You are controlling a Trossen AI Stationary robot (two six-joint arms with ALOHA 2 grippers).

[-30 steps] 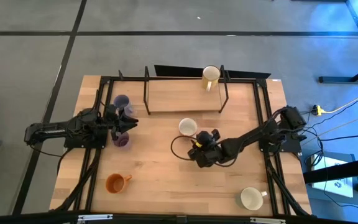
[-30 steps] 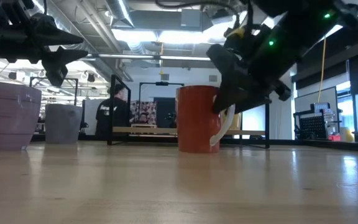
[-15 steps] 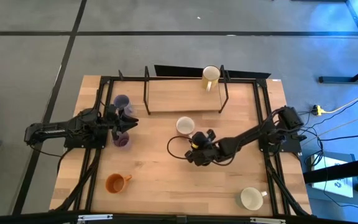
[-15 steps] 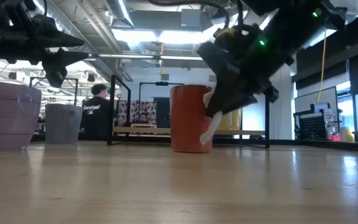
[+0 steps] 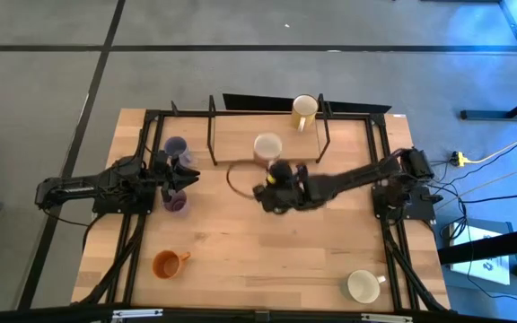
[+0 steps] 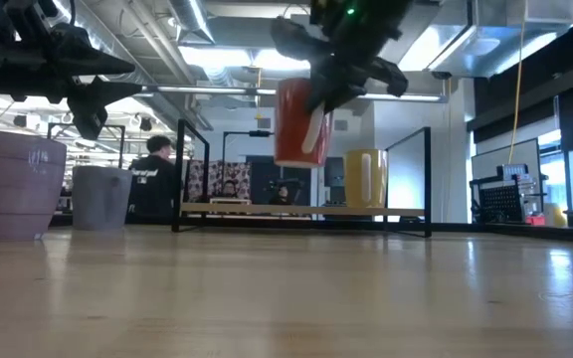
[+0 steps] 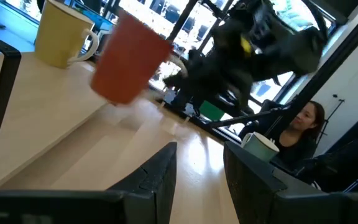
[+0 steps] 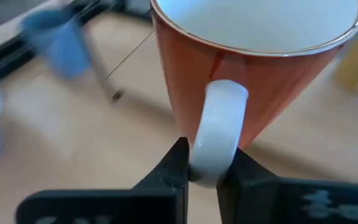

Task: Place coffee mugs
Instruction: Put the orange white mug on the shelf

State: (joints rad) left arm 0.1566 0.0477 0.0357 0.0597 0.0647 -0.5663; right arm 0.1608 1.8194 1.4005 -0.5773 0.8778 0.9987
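Observation:
My right gripper [image 5: 278,170] is shut on a mug [image 5: 267,145] that is orange-red outside and white inside, with a white handle. The mug is in the air by the rack's front, and also shows in the low view [image 6: 299,122] and the left wrist view [image 7: 129,59]. My left gripper [image 5: 187,177] is open and empty [image 7: 201,174] at the table's left, between two lavender mugs [image 5: 176,147] [image 5: 176,201] that stand on the table. A yellow mug [image 5: 304,110] stands on the rack's shelf. An orange mug [image 5: 169,263] and a cream mug [image 5: 363,285] stand near the front edge. My right gripper pinches the mug's white handle [image 8: 219,134] between its two fingers, at the outer bend of the loop. The fingers [image 8: 176,165] come from the table's right side, slanting down. The mug is lifted clear of the table, mouth up and slightly tilted [image 6: 299,122].
A black wire rack with a wooden shelf [image 5: 240,135] stands at the table's far side, with upright posts [image 5: 323,135]. People show in the room beyond the table [image 7: 303,124] [image 6: 147,179]. Bare wood lies at the table's middle [image 5: 267,242].
My right gripper has gone up and toward the table's far edge and left, to the rack, now shut on the handle. The orange-red mug has gone from standing on the table to lifted clear, well above the tabletop.

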